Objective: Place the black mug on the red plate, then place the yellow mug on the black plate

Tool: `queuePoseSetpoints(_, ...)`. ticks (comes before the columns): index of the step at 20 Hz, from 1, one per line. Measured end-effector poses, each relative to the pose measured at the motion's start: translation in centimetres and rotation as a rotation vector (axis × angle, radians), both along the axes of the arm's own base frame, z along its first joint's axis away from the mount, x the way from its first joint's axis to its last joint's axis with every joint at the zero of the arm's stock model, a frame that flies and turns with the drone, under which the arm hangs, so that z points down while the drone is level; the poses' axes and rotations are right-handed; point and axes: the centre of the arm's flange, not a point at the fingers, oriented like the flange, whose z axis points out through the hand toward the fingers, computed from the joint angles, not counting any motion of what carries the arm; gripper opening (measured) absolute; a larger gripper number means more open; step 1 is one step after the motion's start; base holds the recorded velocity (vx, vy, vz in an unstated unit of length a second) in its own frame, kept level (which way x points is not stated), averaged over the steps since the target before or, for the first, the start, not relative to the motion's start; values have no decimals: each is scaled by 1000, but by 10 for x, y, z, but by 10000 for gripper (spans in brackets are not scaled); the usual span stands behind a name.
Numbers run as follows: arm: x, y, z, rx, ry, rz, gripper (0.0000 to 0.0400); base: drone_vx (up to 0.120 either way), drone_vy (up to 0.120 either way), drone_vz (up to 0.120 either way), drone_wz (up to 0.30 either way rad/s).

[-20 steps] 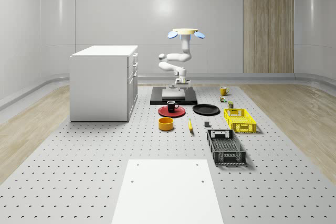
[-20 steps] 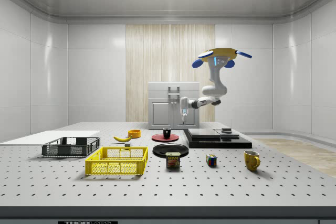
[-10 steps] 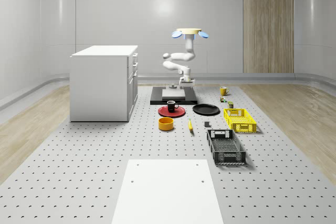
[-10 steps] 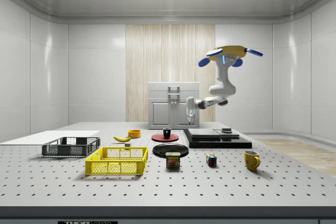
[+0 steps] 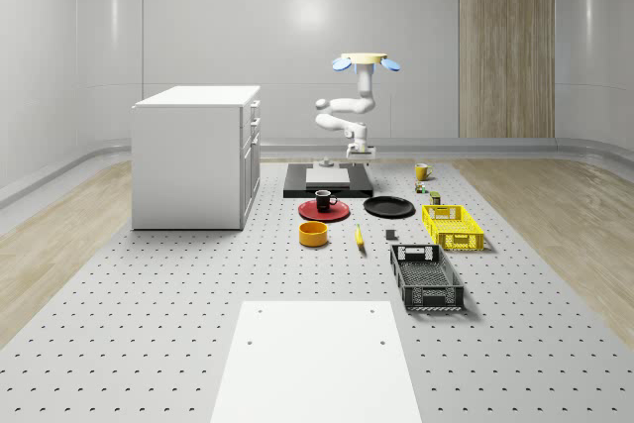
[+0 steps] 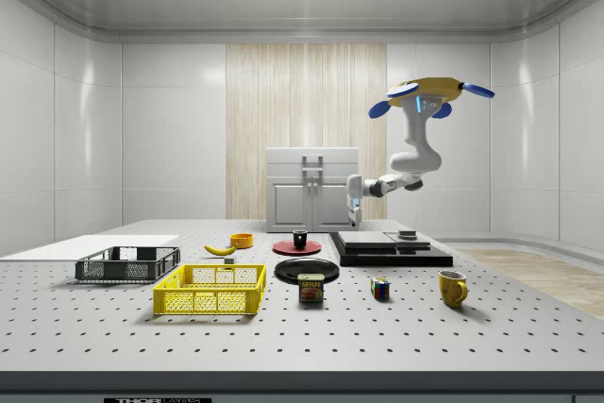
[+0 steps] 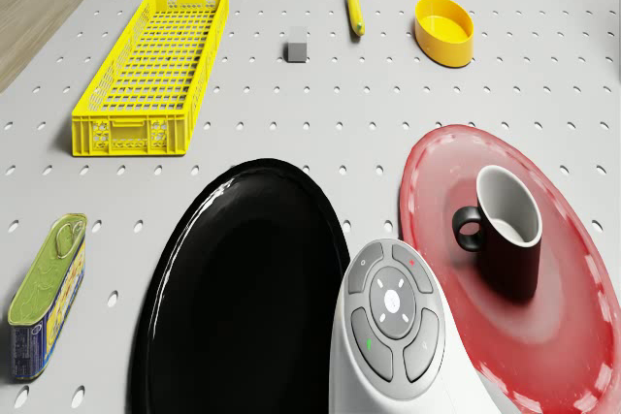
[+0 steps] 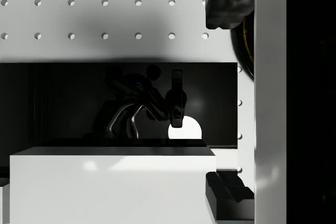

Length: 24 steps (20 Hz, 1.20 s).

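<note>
step: go get yellow mug (image 6: 452,287) | black mug (image 7: 507,230) sits on red plate (image 7: 572,317) | drone (image 6: 427,95) hovers over dark platform (image 6: 389,250) | end effector (image 8: 227,98) wide, empty | tip: come straight down, grip rim | black plate (image 7: 243,288) at 9 o'clock of red.

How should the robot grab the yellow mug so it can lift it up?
Probably from straight above, pinching the rim. The yellow mug stands upright on the table with its opening up and clear space around it. In the side view its handle points away from the Rubik's cube, so the fingers should close on the wall away from the handle.
</note>
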Motion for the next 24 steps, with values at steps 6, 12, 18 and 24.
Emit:
queuePoseSetpoints(6,0,0,0,0,0,0,400,-120,120,0,0)
queuePoseSetpoints(12,0,0,0,0,0,0,400,-120,120,0,0)
queuePoseSetpoints(18,0,0,0,0,0,0,400,-120,120,0,0)
queuePoseSetpoints(24,0,0,0,0,0,0,400,-120,120,0,0)
